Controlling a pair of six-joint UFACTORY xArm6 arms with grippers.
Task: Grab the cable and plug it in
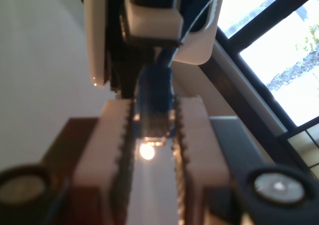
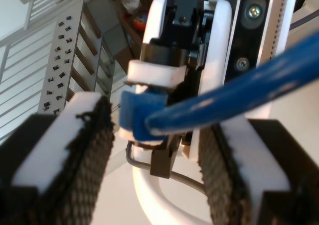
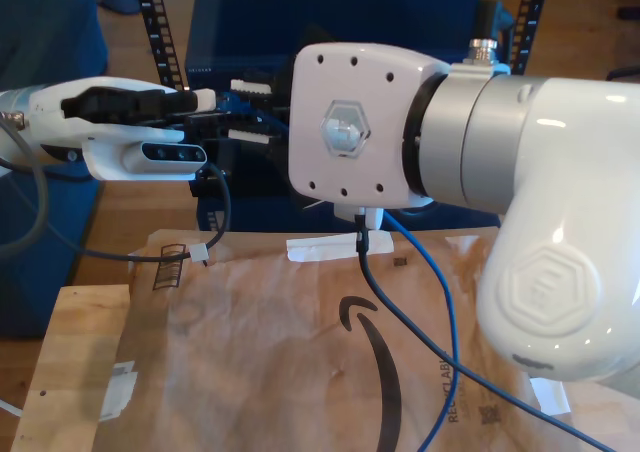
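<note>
The cable (image 3: 441,312) is thin and bright blue; it hangs down from under the big arm on the exterior view's right. Its plug (image 2: 132,113) sits between the white fingertips of my first gripper (image 1: 153,110), which is shut on it. That first gripper (image 3: 222,107) reaches in from the exterior view's left. My second gripper (image 2: 159,120) faces it with its black-padded fingers (image 2: 89,150) partly open. The cable (image 2: 239,90) runs between them, touching neither pad. In the exterior view my second gripper (image 3: 250,112) is on the right-hand arm, its toothed fingers either side of the plug.
Crumpled brown packing paper (image 3: 300,362) covers the table, with a wooden board (image 3: 80,362) at the exterior view's lower left. A dark blue cabinet (image 3: 350,22) stands behind the grippers. A black cable (image 3: 372,277) hangs from the right-hand arm beside the blue one.
</note>
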